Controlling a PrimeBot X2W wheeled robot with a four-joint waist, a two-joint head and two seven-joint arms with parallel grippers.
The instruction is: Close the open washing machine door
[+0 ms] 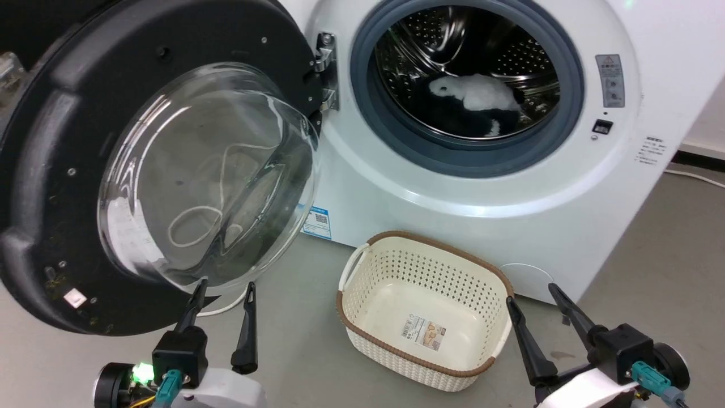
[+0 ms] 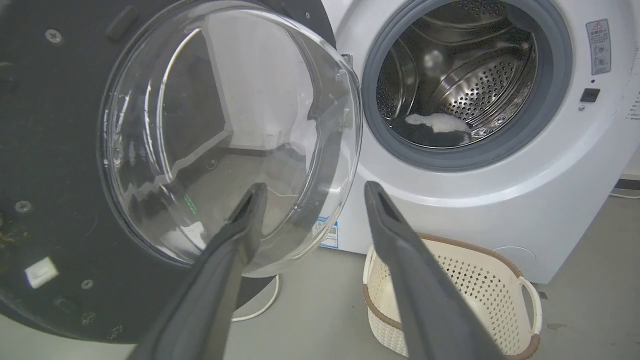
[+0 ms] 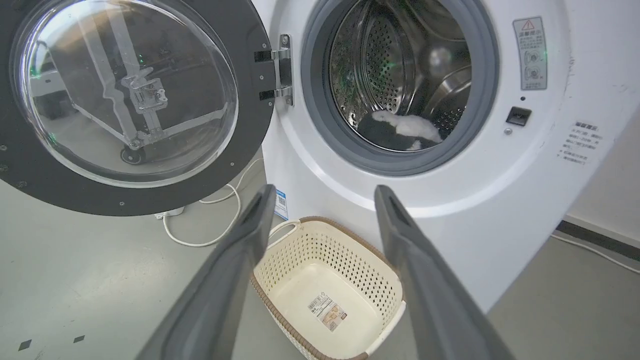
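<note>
Black-rimmed glass door [image 1: 170, 170] wide open, left of washer [image 1: 510, 192]

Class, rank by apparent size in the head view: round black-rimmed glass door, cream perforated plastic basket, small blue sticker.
1. Round black-rimmed glass door, enlarged by nearness.
2. Cream perforated plastic basket.
3. Blue sticker.

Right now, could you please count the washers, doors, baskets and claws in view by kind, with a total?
Washer: 1
Door: 1
Basket: 1
Claws: 2 (left claw, right claw)
Total: 5
</note>
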